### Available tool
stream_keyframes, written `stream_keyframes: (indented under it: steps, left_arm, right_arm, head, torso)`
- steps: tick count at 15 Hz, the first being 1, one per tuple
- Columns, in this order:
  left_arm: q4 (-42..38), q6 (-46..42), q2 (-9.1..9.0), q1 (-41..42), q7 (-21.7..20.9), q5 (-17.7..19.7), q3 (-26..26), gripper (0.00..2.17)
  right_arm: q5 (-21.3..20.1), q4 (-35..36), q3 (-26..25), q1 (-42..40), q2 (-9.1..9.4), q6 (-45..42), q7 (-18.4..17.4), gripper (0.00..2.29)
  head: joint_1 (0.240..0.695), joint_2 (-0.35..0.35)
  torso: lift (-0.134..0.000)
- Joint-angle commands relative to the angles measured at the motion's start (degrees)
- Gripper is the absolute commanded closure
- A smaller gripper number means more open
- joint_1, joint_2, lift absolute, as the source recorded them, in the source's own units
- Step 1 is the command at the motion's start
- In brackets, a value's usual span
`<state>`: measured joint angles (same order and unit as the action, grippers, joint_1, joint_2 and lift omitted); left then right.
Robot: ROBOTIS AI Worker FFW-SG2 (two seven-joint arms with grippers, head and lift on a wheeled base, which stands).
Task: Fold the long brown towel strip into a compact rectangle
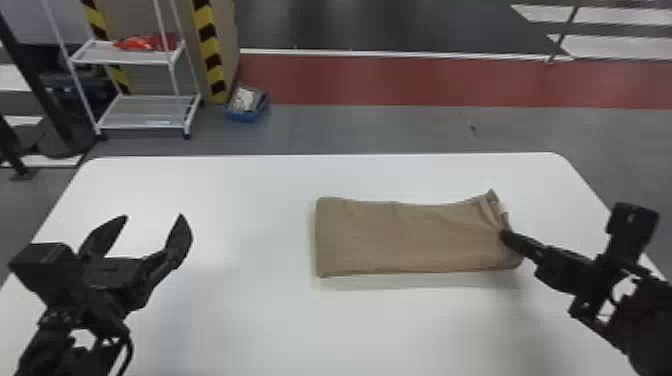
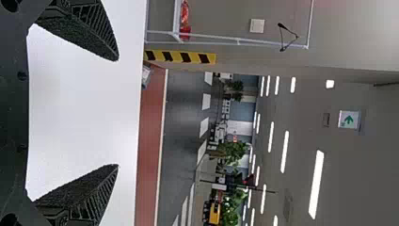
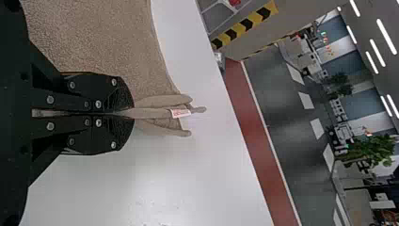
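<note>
The towel (image 1: 400, 237) lies on the table (image 1: 240, 320), right of the table's middle, as a flat oblong with its long sides running left to right. Its left end is square and smooth; its right end, towards the table's right edge, is bunched where the right gripper (image 1: 505, 236) has it. That gripper's fingers are pressed nearly together with only cloth between them, and in the right wrist view several layers fan out past the tips, with a small white tag (image 3: 179, 113) among them. The left gripper (image 1: 154, 217) is over the table's left part, well apart from the towel, its fingers spread wide with nothing between them. Judging by those layers, some folding looks done — how many folds, I cannot tell — but the shape is rather long to pass for compact. What seems left is to carry the gripped end over towards the table's middle, lay it on the rest, let go and press the pile flat. The pinch is at the end's middle part, with the corner nearer the table's far edge sticking out — so the layers could part or land skewed, and the edges may need squaring afterwards.
</note>
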<state>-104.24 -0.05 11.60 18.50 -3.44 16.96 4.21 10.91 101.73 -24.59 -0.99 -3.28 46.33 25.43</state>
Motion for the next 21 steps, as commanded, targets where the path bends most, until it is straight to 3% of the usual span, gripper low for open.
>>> stream_keyframes:
  steps: [1, 4, 7, 10, 11, 14, 16, 21]
  left_arm:
    - [0.09, 0.01, 0.0, 0.05, 0.01, 0.0, 0.01, 0.07]
    - [0.0, 0.01, -0.09, 0.05, 0.01, 0.0, 0.01, 0.07]
    - [-0.08, 0.01, -0.18, 0.22, 0.01, 0.0, 0.01, 0.07]
    - [-0.61, -0.52, -0.26, 0.58, 0.1, 0.0, 0.54, 0.07]
    - [-0.87, -0.87, -0.26, 0.84, 0.1, 0.0, 0.71, 0.06]
    - [-1.14, -0.87, -0.26, 1.19, 0.27, 0.0, 0.98, 0.07]
    - [-0.96, -0.87, -0.18, 1.19, 0.27, 0.09, 0.98, 0.07]
    - [-0.43, -0.87, -0.09, 0.93, 0.18, 0.09, 0.8, 0.07]
  right_arm:
    - [2.63, 2.95, -2.66, -1.12, 0.11, -1.19, -0.03, 1.71]
    - [6.85, 7.87, -5.91, -1.3, 0.11, -0.66, -0.64, 1.7]
    - [8.34, 13.5, -3.01, -1.91, 0.64, 1.62, -0.82, 1.7]
    - [7.02, 15.87, 4.81, -2.27, 2.57, 1.45, -1.08, 1.7]
    - [6.76, 16.4, 7.71, -2.44, 3.1, 1.27, -1.17, 1.7]
    - [4.12, 16.57, 14.13, -2.97, 3.33, 0.92, -2.4, 1.7]
    - [2.36, 16.57, 16.32, -3.14, 3.33, 1.62, -3.81, 1.7]
    - [-0.89, 16.57, 18.35, -3.23, 3.33, 6.02, -6.44, 1.7]
  head:
    - [0.695, -0.057]
    - [0.695, -0.086]
    - [0.695, -0.098]
    - [0.695, -0.061]
    - [0.695, -0.017]
    - [0.695, 0.06]
    - [0.695, 0.108]
    - [0.695, 0.135]
  torso:
    - [-0.125]
    - [-0.125]
    - [-0.125]
    - [-0.125]
    - [-0.125]
    - [-0.125]
    - [-0.125]
    - [-0.125]
